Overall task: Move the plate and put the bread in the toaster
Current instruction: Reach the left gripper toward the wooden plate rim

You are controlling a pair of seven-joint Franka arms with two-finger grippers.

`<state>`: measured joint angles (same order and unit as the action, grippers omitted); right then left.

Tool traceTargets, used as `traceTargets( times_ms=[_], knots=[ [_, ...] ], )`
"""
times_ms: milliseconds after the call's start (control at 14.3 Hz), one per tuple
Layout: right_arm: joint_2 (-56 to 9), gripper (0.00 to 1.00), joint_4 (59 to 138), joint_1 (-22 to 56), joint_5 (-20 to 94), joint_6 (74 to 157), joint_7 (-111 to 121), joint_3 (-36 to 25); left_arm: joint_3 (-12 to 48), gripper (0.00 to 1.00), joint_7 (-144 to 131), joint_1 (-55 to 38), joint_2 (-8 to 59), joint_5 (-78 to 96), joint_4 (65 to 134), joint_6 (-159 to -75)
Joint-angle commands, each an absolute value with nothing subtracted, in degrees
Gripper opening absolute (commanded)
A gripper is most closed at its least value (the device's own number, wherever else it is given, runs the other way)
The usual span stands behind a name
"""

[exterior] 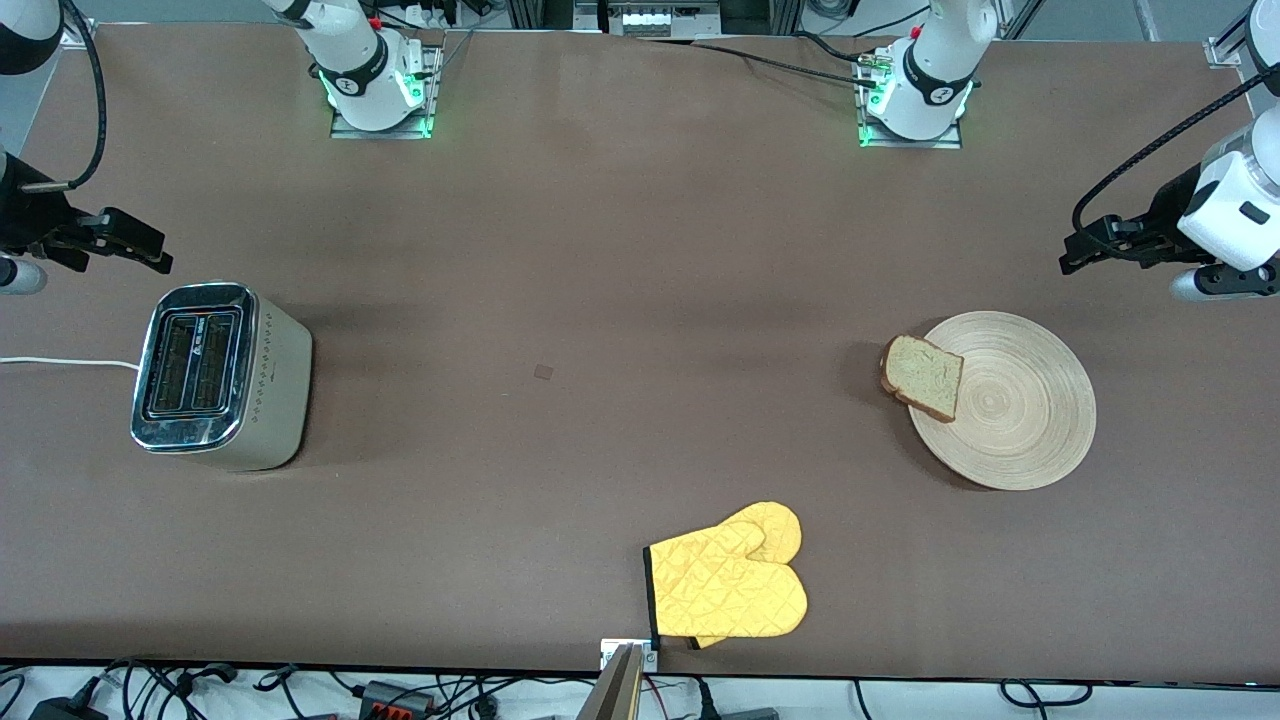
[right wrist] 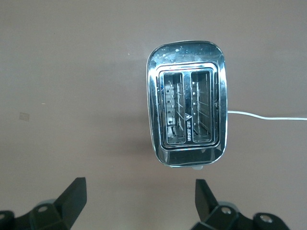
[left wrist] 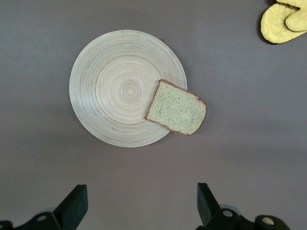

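1. A brown table (exterior: 620, 250) seen from above, with two robot arms based along its top edge.
2. The plate (exterior: 1020, 420), round pale wood with ring grooves, lies flat toward the left arm's end of the table.
3. The bread (exterior: 923, 376) lies flat, half on the plate's rim and half overhanging toward the table's middle. Its rounded top points away from the plate's centre.
4. The toaster (exterior: 215, 375) stands upright toward the right arm's end, slots empty. Its long axis runs from the arm bases toward the front camera; a white cord (exterior: 60, 362) leaves its outer side.
5. A yellow oven mitt (exterior: 730, 585) lies near the front edge.
6. The left gripper (exterior: 1075, 258) hovers above the table near the plate, fingers spread, holding nothing.
7. The right gripper (exterior: 160, 262) hovers near the toaster, fingers spread, empty.
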<state>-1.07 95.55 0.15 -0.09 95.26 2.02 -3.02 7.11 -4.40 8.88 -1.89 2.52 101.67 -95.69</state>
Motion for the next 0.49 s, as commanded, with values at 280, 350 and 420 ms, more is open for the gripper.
traceTargets(
  times_ms=[280, 350, 420],
  knots=[
    [0.2, 1.0, 96.9, -0.1, -0.4, 95.7, 2.5, -2.7, 7.4, 1.0, -4.7, 8.9, 0.4, 1.8, 98.2, -94.4],
    [0.2, 1.0, 96.9, -0.1, -0.4, 95.5, 2.5, -2.7, 7.4, 1.0, -4.6, 9.1, 1.9, 1.8, 96.3, -93.0],
    [0.2, 1.0, 96.9, -0.1, -0.4, 95.4, 2.5, -2.7, 7.3, 1.0, -4.5, 9.1, 3.2, 2.2, 94.2, -90.9]
  ],
)
